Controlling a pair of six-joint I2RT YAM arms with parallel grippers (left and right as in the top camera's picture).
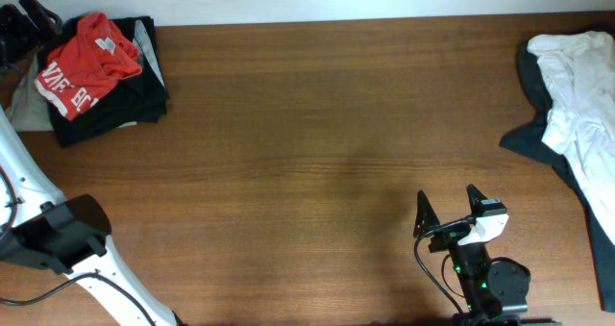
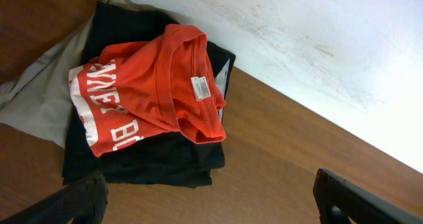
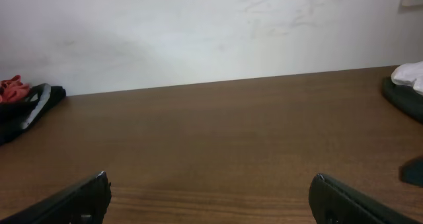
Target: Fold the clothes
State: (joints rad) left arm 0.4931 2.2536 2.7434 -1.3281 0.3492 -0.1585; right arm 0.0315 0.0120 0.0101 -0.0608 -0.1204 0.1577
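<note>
The red T-shirt (image 1: 91, 57) lies bunched atop a black stack (image 1: 115, 110); the white-and-navy heap (image 1: 577, 86) sits unfolded (much remains). Both the left gripper (image 2: 208, 184) and right gripper (image 1: 450, 203) gape empty.

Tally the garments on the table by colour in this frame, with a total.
Orange-red T-shirt: 1
Black garment: 1 (folded stack, may hide more)
Pale grey garment: 1
White garment: 1
Dark navy garment: 1
Total: 5 visible
</note>
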